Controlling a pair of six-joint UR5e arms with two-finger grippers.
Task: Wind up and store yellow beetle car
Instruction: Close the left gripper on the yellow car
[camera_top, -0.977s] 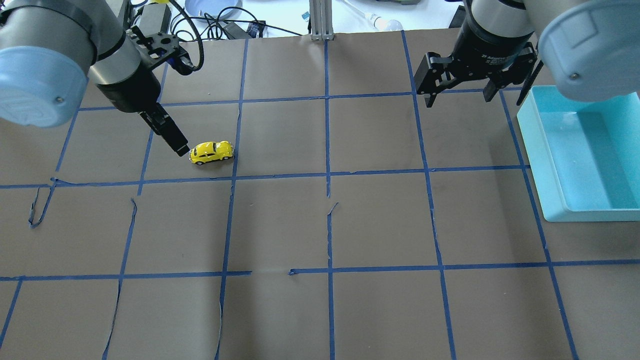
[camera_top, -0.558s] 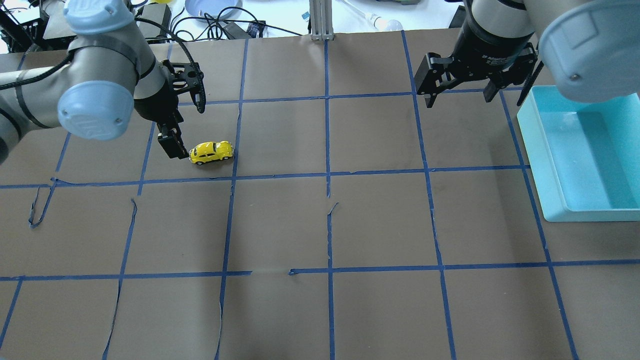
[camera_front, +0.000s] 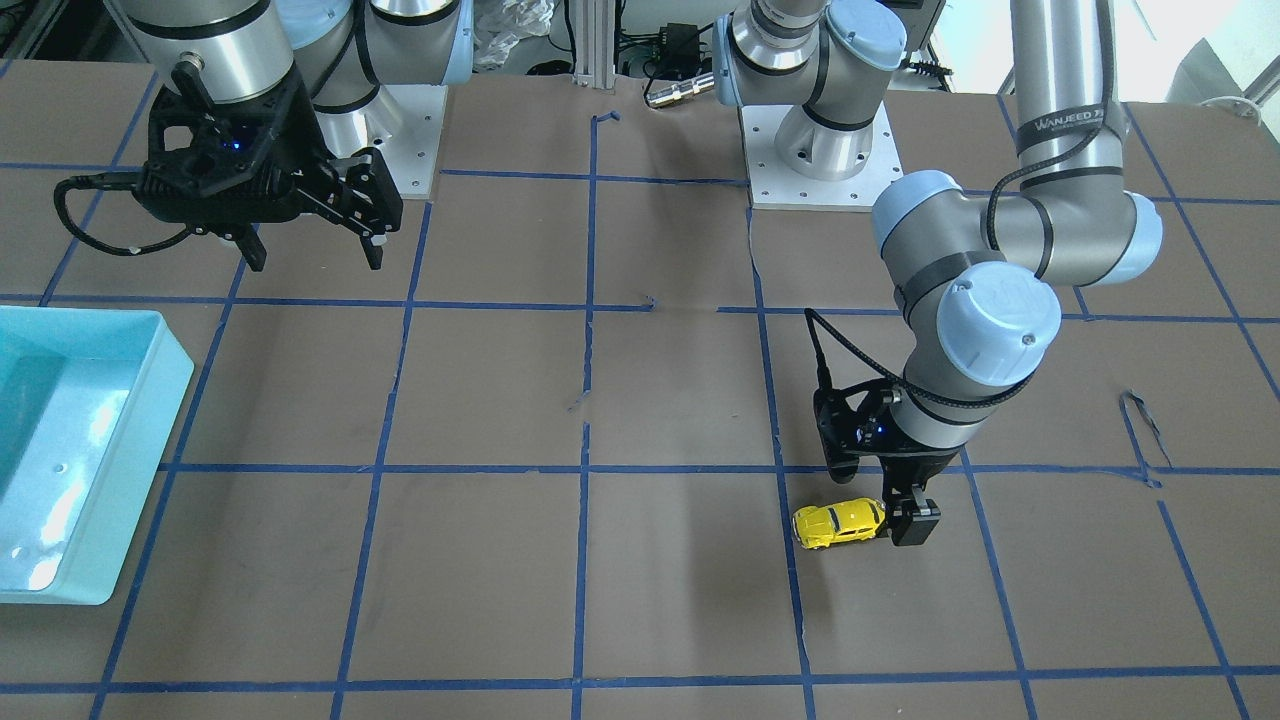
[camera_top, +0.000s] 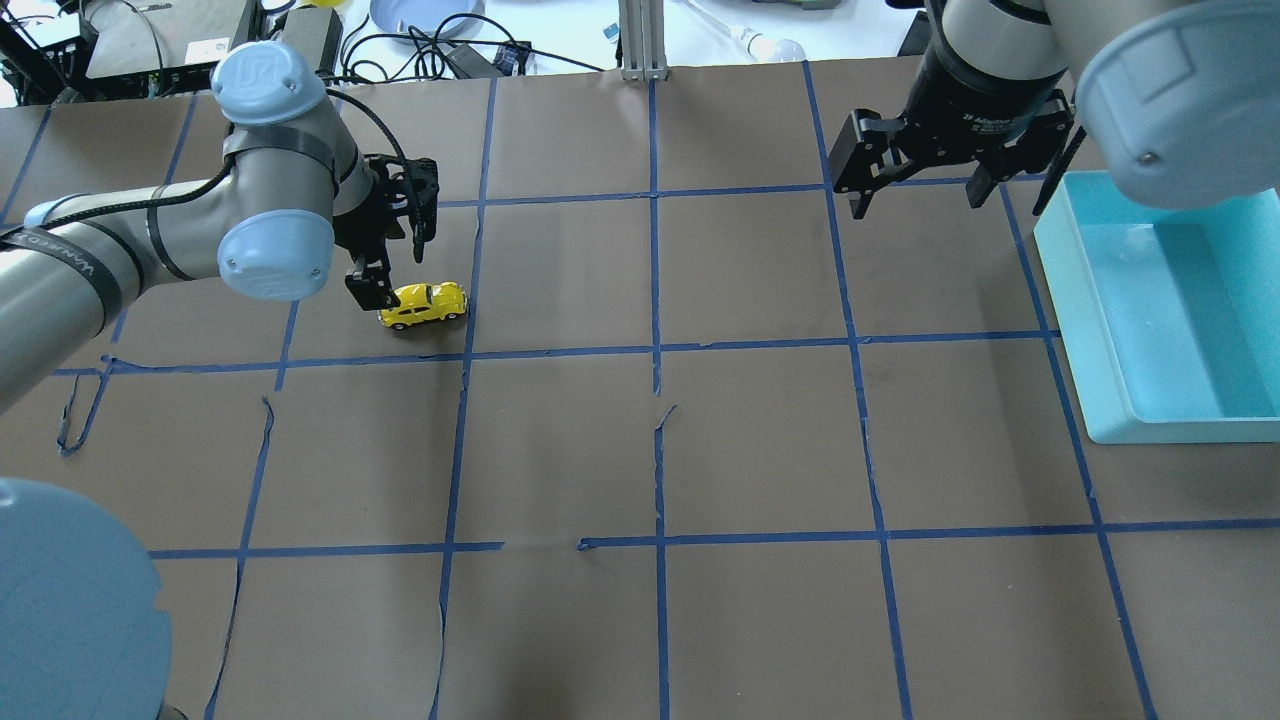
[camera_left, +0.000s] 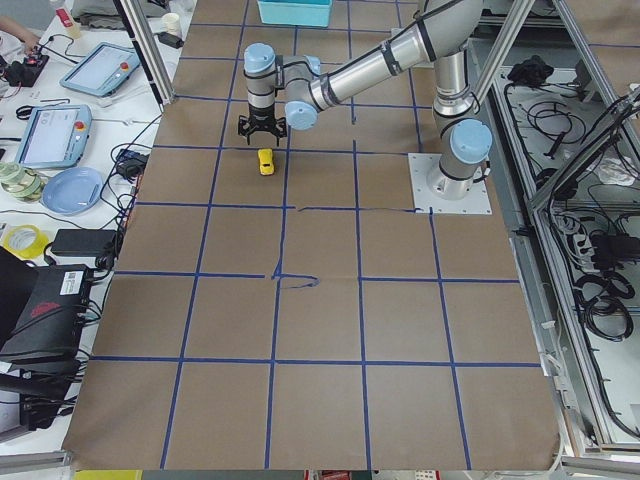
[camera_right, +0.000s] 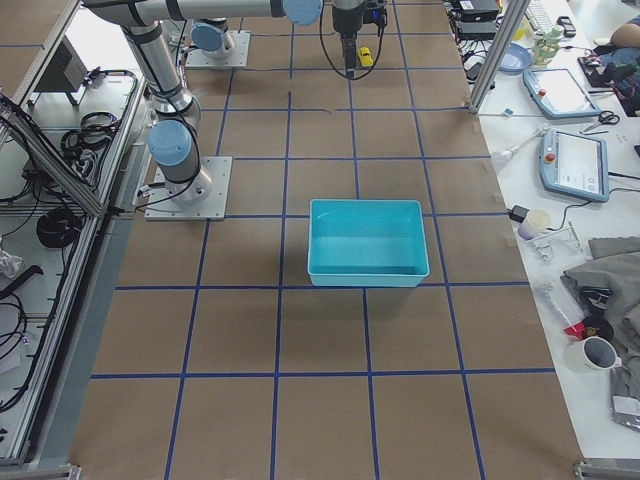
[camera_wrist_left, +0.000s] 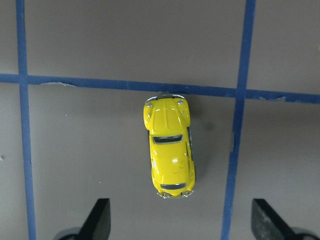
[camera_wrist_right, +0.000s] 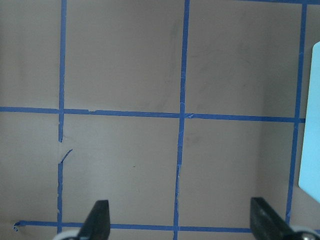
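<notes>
The yellow beetle car (camera_top: 424, 304) stands on its wheels on the brown table, on the robot's left side. It also shows in the front view (camera_front: 838, 523) and in the left wrist view (camera_wrist_left: 170, 150). My left gripper (camera_top: 395, 268) is open and empty, over the car's end nearest the arm. Both fingers are still well above the car. In the left wrist view the car lies just ahead of the two spread fingertips (camera_wrist_left: 100, 220). My right gripper (camera_top: 915, 195) is open and empty, hanging above the table near the bin.
A light-blue bin (camera_top: 1075, 300) sits on the table, on the robot's right side, and looks empty in the front view (camera_front: 150, 420). Blue tape lines divide the brown paper (camera_top: 660, 450) into squares. Cables and clutter (camera_top: 430, 30) lie beyond the far edge.
My left arm has swung and turned its wrist, bringing the gripper in over the car's end. The car has not moved. The right arm has stayed put.
</notes>
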